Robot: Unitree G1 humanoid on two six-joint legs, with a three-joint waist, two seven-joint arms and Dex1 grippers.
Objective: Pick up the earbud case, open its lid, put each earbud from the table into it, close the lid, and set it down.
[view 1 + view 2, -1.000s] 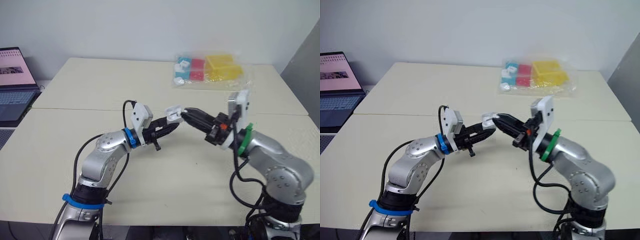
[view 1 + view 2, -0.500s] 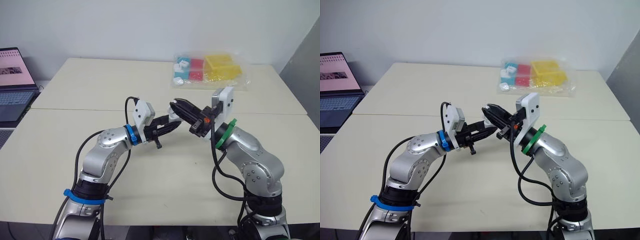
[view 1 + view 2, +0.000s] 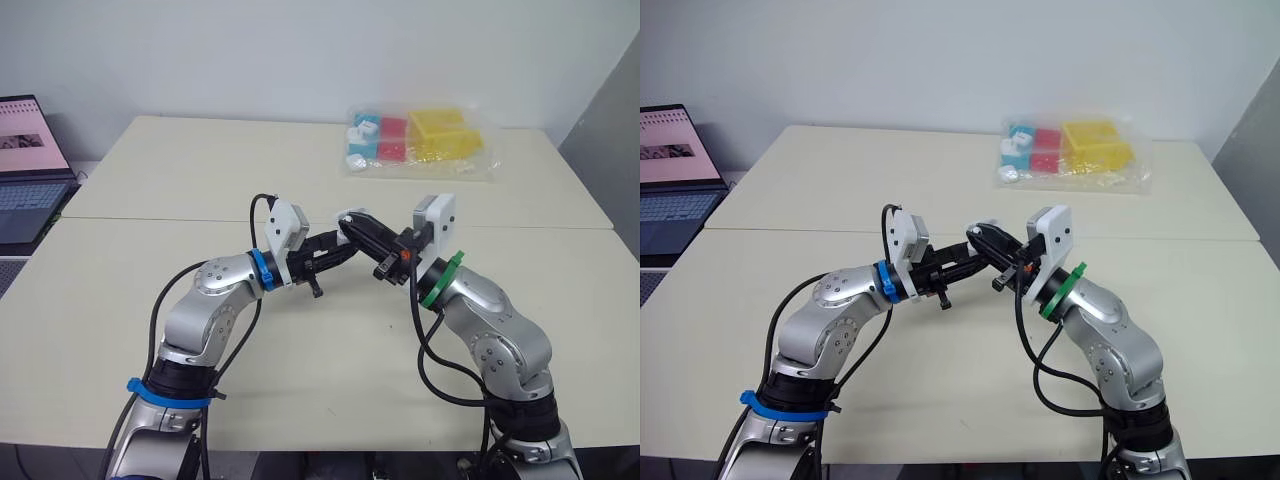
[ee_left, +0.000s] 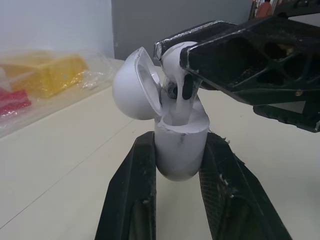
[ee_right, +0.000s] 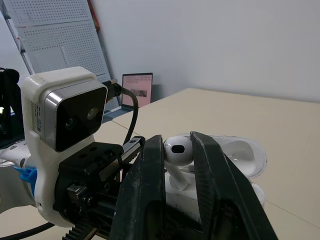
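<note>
Case (image 3: 348, 218) hangs above the table (image 3: 100, 300) in the eye views, at the tips of the left gripper (image 3: 343, 244). The right gripper (image 3: 353, 229) meets it from the opposite side.

The left wrist view has the left fingers (image 4: 132, 195) pinching the case's lower body between them. The case stands upright, its lid (image 4: 134, 85) tipped open to one side. An earbud (image 4: 175, 56) stands head-up over the mouth with its stem inside.

The right wrist view has the right fingers (image 5: 150, 175) pinching the earbud's head between their tips, the open case just beyond them.

This looks like the seating step. The push should run straight along the stem into its well, with the left pinch firm and steady. The right fingers should part only once the head sits flush. A skewed push could jam the stem on the rim or twist the case out of its pinch. Which well the stem is in cannot be made out.
</note>
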